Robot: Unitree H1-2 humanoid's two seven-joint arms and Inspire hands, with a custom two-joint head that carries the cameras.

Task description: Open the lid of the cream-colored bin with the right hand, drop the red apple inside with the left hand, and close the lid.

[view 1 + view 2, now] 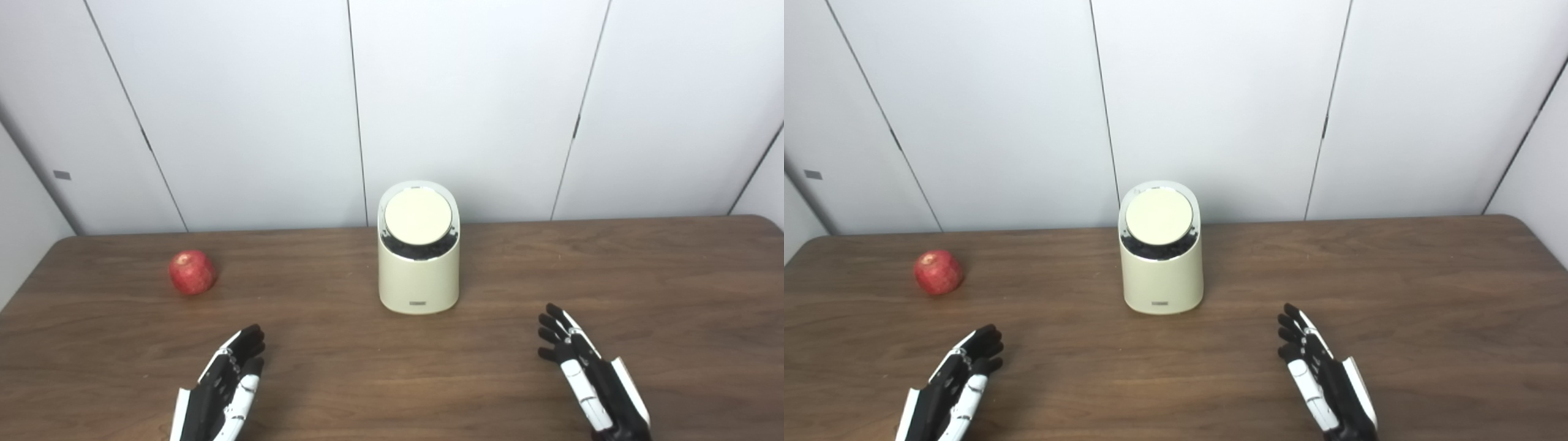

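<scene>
The cream-colored bin point(419, 278) stands upright at the middle of the brown table, near its far edge. Its round lid point(418, 215) sits tilted toward me, with a dark gap showing below its front edge. The red apple point(192, 272) rests on the table at the far left, well apart from the bin. My left hand point(223, 386) lies open and empty at the near left, below and right of the apple. My right hand point(588, 373) lies open and empty at the near right, below and right of the bin.
The brown wooden table point(643, 275) spans the whole view, its rounded far corners at left and right. White wall panels point(465, 98) rise just behind the bin.
</scene>
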